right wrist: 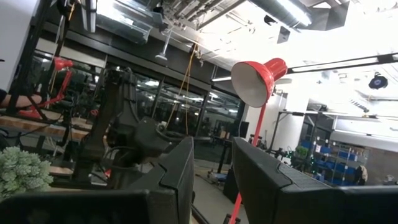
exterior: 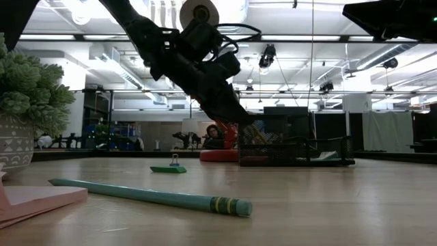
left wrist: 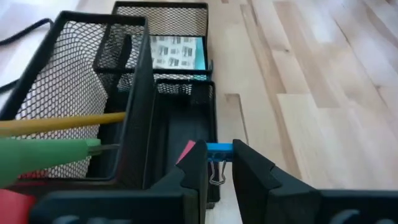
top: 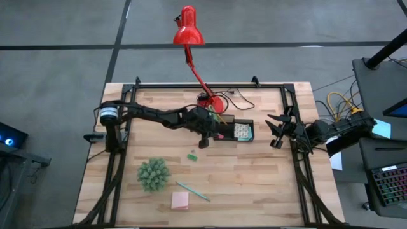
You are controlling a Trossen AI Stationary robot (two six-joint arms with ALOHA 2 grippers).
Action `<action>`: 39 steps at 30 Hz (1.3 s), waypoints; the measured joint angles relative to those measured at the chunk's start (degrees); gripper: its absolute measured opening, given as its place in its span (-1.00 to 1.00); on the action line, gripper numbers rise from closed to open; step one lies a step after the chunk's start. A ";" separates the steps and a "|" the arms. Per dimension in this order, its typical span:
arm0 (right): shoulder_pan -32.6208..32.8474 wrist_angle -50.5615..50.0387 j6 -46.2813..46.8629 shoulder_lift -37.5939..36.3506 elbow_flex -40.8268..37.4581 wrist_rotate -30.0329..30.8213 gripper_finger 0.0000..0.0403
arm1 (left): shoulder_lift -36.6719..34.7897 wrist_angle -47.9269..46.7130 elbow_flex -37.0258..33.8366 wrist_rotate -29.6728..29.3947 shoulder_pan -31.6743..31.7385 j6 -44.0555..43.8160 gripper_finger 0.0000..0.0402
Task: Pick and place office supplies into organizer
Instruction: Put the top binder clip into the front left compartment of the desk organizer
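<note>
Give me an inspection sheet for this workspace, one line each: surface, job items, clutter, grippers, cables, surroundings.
Surface: wooden table, bare in places.
Job items: black mesh organizer holds a light-blue pad; teal pencil, pink pad and green clip lie loose.
Clutter: potted green plant, red lamp.
Grippers: left gripper over the organizer, jaws shut on a blue binder clip; right gripper waits at the table's right edge, jaws open and empty.
Cables: yellow cables beside the table.
Surroundings: grey floor, laptop.
</note>
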 joint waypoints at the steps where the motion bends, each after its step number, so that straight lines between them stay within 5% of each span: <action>1: 0.00 0.00 0.00 0.00 0.00 0.00 -0.50 | -0.01 0.01 0.09 -0.48 -0.37 0.00 -0.82; 6: 0.00 0.00 -0.05 0.02 0.00 0.00 -0.50 | -0.35 -1.59 0.25 -10.59 -2.43 -0.03 -0.82; 13: 0.00 0.00 -0.07 0.02 0.00 0.00 -0.50 | -0.54 -1.47 0.23 -16.27 -2.56 -6.55 -0.82; 39: 0.02 0.02 -0.20 0.02 -0.02 0.00 -0.50 | 0.57 2.48 -0.01 -16.30 -3.58 -12.04 -0.76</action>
